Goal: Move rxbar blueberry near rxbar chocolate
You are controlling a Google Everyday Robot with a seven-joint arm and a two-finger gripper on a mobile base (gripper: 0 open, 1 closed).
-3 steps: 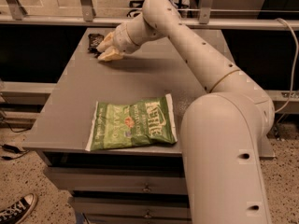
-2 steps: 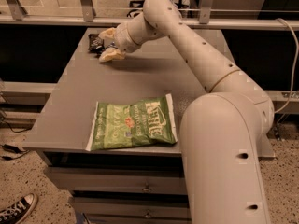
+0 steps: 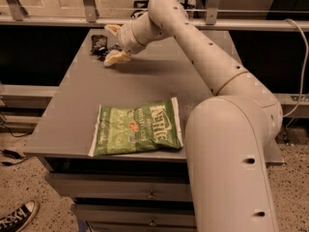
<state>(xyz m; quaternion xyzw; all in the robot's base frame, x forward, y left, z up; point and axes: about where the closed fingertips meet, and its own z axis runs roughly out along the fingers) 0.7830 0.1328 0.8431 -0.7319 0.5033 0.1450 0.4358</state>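
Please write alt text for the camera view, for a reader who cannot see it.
A pale robot arm reaches across a grey table, its pincer at the far left corner, right by small dark snack wrappers. A green chip bag lies flat near the front edge, well apart from them.

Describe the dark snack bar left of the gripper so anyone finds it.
Start at the grey table, go past the large green chip bag to the far left corner. Just left of the cream gripper lies a small flat black snack bar wrapper, far smaller and darker than the bag.
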